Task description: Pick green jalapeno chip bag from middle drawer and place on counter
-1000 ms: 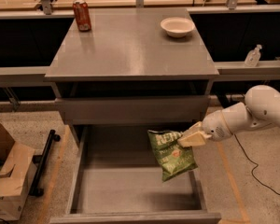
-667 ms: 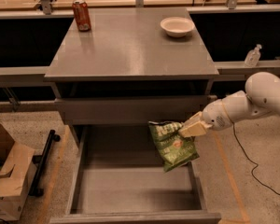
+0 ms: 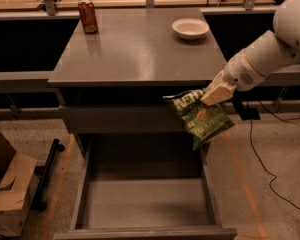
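The upper right corner of the chip bag [image 3: 202, 121] is covered by the gripper [image 3: 210, 96], which is clamped on it just off the front right corner of the counter [image 3: 140, 49]. The arm [image 3: 270, 49] is cut off by the right edge, the drawer [image 3: 145, 204] by the bottom edge, and the cardboard box [image 3: 10, 194] by the left edge. The bag's print is blurred.

My tan two-finger gripper [image 3: 210, 96], pinching the crinkly green chip bag [image 3: 202, 121], hangs beside the front-right corner of the smooth grey counter [image 3: 140, 54]; I see bare slab mid-counter; red soda can [image 3: 87, 16] and white bowl [image 3: 190, 28] occupy the back.
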Robot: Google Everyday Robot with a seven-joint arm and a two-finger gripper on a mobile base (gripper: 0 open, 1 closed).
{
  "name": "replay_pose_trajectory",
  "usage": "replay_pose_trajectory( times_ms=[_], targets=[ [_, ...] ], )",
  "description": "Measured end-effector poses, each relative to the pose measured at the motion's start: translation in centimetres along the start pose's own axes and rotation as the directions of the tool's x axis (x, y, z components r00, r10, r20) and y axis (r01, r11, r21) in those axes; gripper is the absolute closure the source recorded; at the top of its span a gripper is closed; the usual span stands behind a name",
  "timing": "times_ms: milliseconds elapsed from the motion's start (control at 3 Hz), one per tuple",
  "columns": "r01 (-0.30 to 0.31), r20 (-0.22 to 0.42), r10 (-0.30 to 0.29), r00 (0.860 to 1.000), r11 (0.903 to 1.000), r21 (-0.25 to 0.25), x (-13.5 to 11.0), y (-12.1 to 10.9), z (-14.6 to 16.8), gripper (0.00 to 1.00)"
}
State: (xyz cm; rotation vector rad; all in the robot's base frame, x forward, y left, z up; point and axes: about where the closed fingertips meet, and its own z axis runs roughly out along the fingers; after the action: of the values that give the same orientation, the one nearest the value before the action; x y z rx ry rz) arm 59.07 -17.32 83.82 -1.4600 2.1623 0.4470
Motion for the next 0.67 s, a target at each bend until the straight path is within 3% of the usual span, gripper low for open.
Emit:
replay_pose_trajectory(
  times_ms=[333,667],
  targets=[
    [0.161,-0.071,-0.152,0.986,0.9769,0.141,-8.7,-0.4,-6.8,1.00],
    [0.221,-0.058,-0.215,0.975,0.9619,0.160,-12.8,-0.3,-7.2,1.00]
  ],
)
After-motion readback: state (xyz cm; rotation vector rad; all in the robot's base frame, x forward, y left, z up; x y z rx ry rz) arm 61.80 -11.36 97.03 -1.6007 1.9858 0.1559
